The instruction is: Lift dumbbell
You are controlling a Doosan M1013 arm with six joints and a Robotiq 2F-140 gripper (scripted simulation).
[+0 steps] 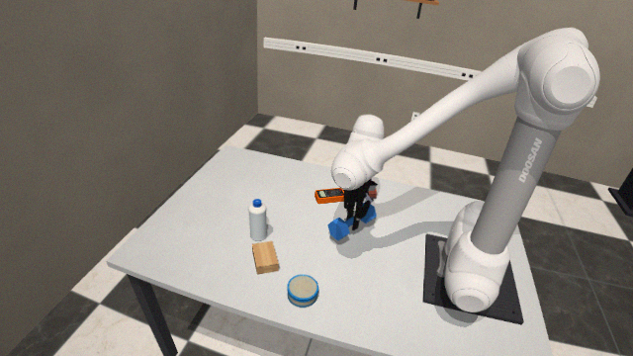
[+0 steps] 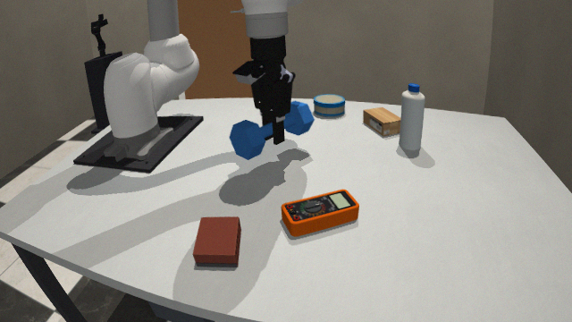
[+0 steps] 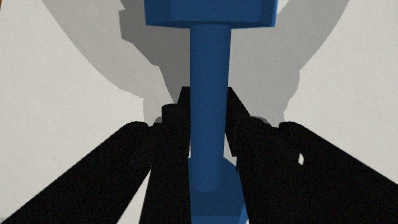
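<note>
The blue dumbbell (image 1: 338, 229) (image 2: 248, 139) (image 3: 210, 60) hangs in the air, a little above the table (image 1: 198, 218) (image 2: 447, 233). In the exterior view its shadow lies apart from it on the table top. My gripper (image 1: 354, 223) (image 2: 273, 133) (image 3: 206, 101) is shut on the dumbbell's bar, with one finger on each side, between the two heads. The bar looks roughly level. In the wrist view the fingers partly hide the nearer head.
An orange multimeter (image 1: 328, 196) (image 2: 321, 213) and a dark red box (image 2: 217, 239) lie near the dumbbell. A white bottle (image 1: 257, 222) (image 2: 412, 121) stands beside a wooden block (image 1: 265, 257) (image 2: 382, 121). A round blue-rimmed tin (image 1: 303, 290) (image 2: 329, 105) is farther off.
</note>
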